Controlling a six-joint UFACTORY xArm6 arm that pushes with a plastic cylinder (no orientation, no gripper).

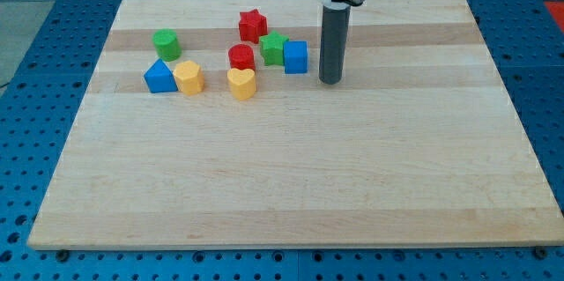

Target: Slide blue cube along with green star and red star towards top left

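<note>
On the pale wooden board (291,184), the blocks sit in the upper left part. Toward the view's left is a small green cylinder block (166,44), standing alone near the board's top. Below it lies a blue triangular block (159,77), touching a yellow rounded block (189,77) on its right. Further right, a yellow heart-shaped block (241,83) sits just below a red cylinder block (241,56), the two touching or nearly so. Above them, a little apart, is the red star block (253,25), nearest the board's top. To the right of the red cylinder sits the green star block (273,48), and pressed against its right side is the blue cube block (296,56).

Right of the blue cube comes the straight dark rod, standing upright. My tip (330,80) rests on the board just to the right of the blue cube and slightly lower in the view, with a narrow strip of bare wood between them, so it is not touching the cube. The rod has no jaws to open or close; it holds nothing. The green star and red star lie beyond the cube, up and to the left of my tip.
</note>
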